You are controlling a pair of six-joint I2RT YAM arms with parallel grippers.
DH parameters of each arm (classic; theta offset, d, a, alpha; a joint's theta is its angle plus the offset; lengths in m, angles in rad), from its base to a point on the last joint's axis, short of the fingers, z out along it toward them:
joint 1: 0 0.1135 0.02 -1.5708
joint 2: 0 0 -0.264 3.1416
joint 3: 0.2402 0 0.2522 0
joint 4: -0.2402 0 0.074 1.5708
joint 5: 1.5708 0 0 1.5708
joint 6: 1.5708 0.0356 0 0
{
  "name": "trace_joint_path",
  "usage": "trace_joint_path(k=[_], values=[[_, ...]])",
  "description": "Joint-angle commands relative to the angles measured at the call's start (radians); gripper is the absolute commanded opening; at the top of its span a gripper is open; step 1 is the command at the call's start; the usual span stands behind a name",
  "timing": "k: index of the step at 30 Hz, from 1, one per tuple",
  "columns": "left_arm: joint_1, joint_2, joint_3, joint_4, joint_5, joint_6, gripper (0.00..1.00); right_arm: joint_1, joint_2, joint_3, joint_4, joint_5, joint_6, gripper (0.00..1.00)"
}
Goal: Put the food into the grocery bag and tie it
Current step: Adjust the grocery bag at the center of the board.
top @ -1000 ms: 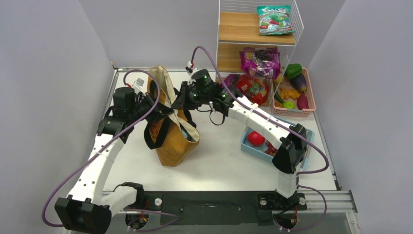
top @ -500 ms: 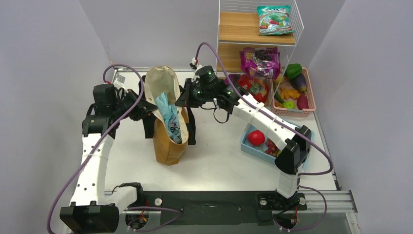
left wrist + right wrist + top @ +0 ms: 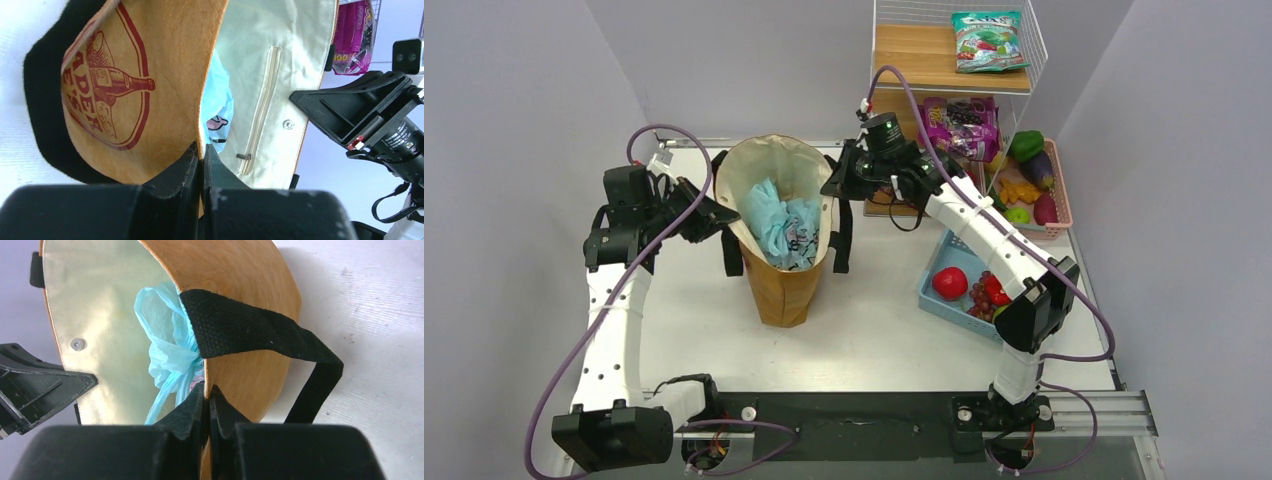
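From where I stood, the tan tote (image 3: pixel 165 50) wore sideways red lettering, of which only "ADER" and "E'S" showed beside a printed bottle, and the pink packet (image 3: pixel 356 30) behind it bore what looked like "100".

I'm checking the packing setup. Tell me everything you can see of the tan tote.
The tan-orange tote stands upright on the white table, its mouth stretched wide. It looks like stiff fabric, with a cream lining, a zipped inner pocket, a metal snap, black webbing straps hanging down its sides, and a red bottle print outside. The left tool and right tool, both shut, pinch opposite rims. A crumpled light blue plastic bag sits inside.
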Motion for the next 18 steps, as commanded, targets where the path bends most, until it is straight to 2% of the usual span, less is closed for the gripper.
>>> trace_joint_path(k=[1, 7, 14, 16, 18], values=[[0.006, 0.002, 0.026, 0.088, 0.036, -0.008, 0.00, -0.031, -0.062, 0.084, 0.028, 0.019, -0.016, 0.00], [0.004, 0.013, -0.023, 0.172, 0.067, -0.052, 0.00, -0.065, -0.062, 0.087, 0.016, 0.019, -0.029, 0.00], [0.007, 0.036, 0.005, 0.135, 0.052, -0.013, 0.00, -0.080, -0.045, 0.080, 0.014, -0.022, -0.032, 0.00], [0.006, 0.044, 0.028, 0.117, 0.046, -0.001, 0.07, -0.080, -0.041, 0.081, 0.012, -0.037, -0.033, 0.04], [0.007, 0.055, 0.060, 0.089, 0.032, 0.016, 0.19, -0.081, -0.041, 0.082, 0.008, -0.041, -0.039, 0.16]])
